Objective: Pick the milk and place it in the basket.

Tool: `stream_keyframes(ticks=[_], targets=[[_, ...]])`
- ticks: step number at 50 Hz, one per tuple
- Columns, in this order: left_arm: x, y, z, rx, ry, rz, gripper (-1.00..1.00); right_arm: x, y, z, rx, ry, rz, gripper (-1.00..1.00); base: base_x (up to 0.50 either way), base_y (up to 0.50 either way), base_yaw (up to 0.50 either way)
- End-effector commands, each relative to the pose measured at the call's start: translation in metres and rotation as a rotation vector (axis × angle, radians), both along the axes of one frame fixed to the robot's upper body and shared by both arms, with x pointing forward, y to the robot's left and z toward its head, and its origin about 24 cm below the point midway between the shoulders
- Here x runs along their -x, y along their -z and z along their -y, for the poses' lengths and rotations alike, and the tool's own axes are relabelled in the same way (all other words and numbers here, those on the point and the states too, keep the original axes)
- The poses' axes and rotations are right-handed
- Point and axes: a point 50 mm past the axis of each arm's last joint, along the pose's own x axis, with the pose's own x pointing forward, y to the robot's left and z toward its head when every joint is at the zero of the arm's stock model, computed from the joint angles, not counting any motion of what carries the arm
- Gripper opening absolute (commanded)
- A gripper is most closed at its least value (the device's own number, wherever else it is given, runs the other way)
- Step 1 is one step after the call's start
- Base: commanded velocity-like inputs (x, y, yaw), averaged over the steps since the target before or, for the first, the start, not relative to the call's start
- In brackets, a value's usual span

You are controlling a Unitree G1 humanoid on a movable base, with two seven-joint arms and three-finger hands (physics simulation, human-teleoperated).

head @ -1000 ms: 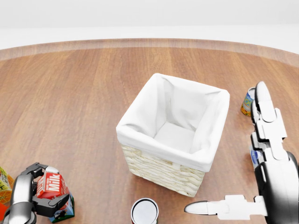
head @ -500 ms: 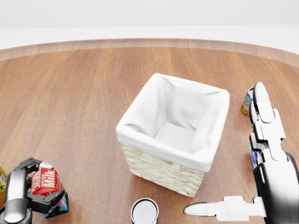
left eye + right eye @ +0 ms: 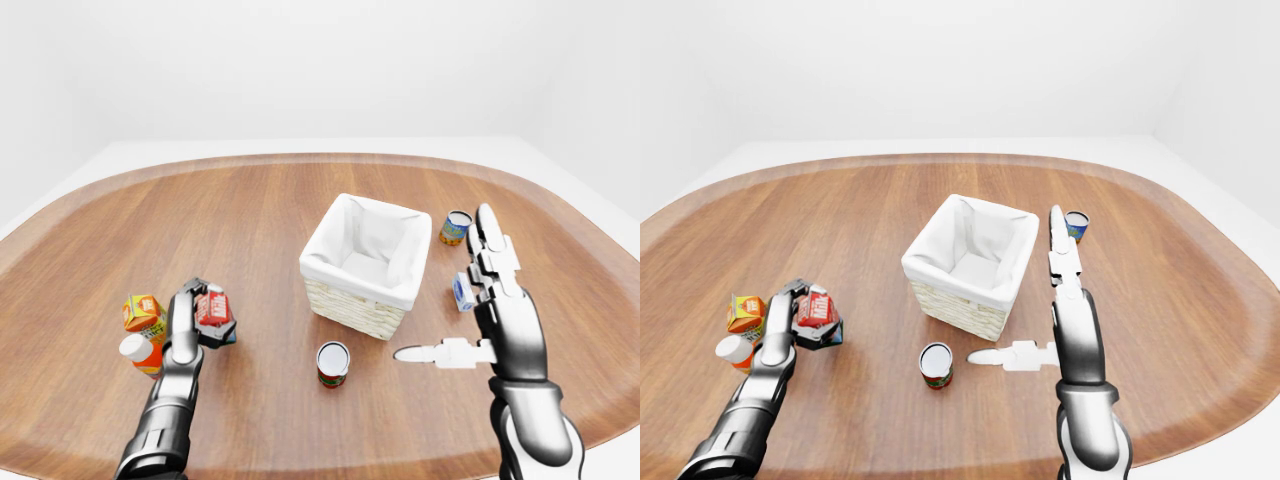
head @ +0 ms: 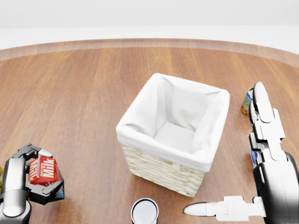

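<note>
Head view, basket: wicker basket (image 4: 161, 170) with a white cloth liner stands near the middle of the round wooden worktop (image 4: 84, 88); nothing shows inside the liner.
Milk: red carton (image 4: 43, 171) at the lower left of the head view, white "Milk" lettering readable on its red face; it is outside the basket, well apart from it to the left.
Left hand: left hand (image 4: 29, 179) has its dark fingers (image 4: 46, 194) clamped round the milk carton, above and below it; whether the carton touches the worktop I cannot tell.
Right hand: right hand (image 4: 266, 172) at the right edge of the head view, fingers apart and straight, one pointing up the view, the thumb pointing left; holds nothing.
Under the milk's red face: the carton's own dark blue-green lower end shows, partly hidden by the fingers.
Other containers: a can (image 3: 333, 363) with a pale lid and red label stands below the basket; an orange carton (image 3: 144, 313) and an orange bottle with a white cap (image 3: 140, 352) sit left of the left hand; a small can (image 3: 456, 227) with yellow and blue label sits right of the basket; a blue-white item (image 3: 463, 292) is partly behind the right hand.
Unreadable: labels on the cans and the orange carton are too small to read.
</note>
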Motion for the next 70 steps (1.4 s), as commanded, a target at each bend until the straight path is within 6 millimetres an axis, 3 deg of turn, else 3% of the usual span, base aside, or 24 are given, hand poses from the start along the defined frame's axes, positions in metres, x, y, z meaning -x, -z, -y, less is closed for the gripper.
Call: stream_keyframes(ticks=[1, 7, 12, 47, 70], targets=[[-0.008, -0.022, 0.002, -0.065, 0.020, 0.088, -1.00, -0.001, 0.000, 0.000, -0.001, 0.000, -0.002, 1.00, 0.00, 0.00, 0.00], [-0.009, -0.026, 0.003, -0.066, 0.029, 0.105, -1.00, 0.000, 0.000, 0.000, -0.001, 0.000, -0.001, 1.00, 0.00, 0.00, 0.00], [-0.011, -0.047, 0.006, -0.075, 0.063, 0.192, -1.00, 0.000, 0.001, -0.001, 0.001, 0.000, -0.001, 1.00, 0.00, 0.00, 0.00], [-0.014, -0.133, 0.016, -0.201, 0.190, 0.491, -1.00, 0.000, 0.003, -0.001, 0.002, -0.003, -0.006, 1.00, 0.00, 0.00, 0.00], [-0.026, -0.158, 0.024, -0.211, 0.210, 0.524, -1.00, 0.000, 0.003, -0.002, 0.001, -0.006, -0.006, 1.00, 0.00, 0.00, 0.00]])
